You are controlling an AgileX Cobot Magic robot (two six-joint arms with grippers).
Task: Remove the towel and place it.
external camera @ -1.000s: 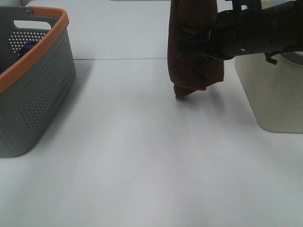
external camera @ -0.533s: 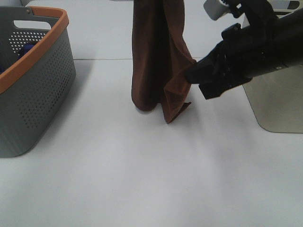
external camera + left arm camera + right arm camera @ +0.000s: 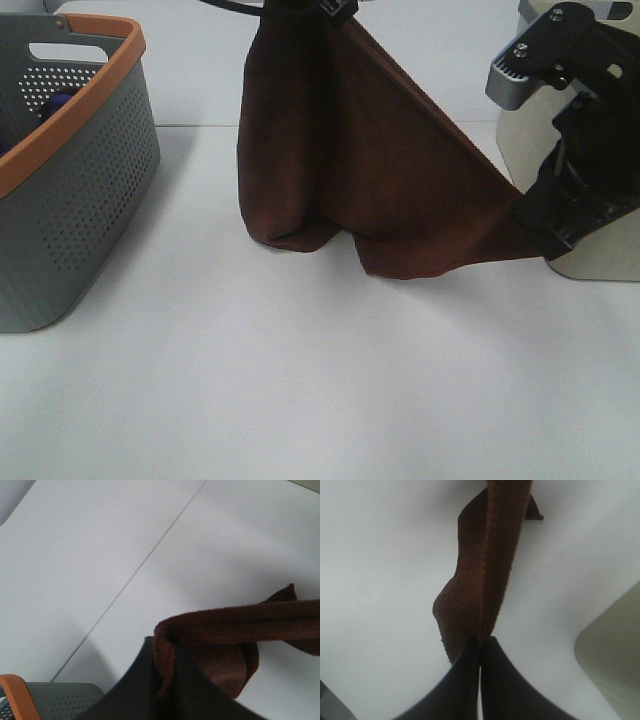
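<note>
Exterior high: white table [image 3: 300,400] underlies everything. Towel [image 3: 350,170] hangs spread between both arms over the table's middle, with its lower folds close to the surface; contact unclear. Grey basket with orange rim [image 3: 70,200] at left, cream basket [image 3: 600,262] at right. Left gripper [image 3: 162,680] pinches the towel's raised corner. Right gripper [image 3: 480,642] is clamped on the low right corner.

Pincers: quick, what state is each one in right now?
Left pincer: closed, holding the towel.
Right pincer: closed, holding the towel's other end.
</note>
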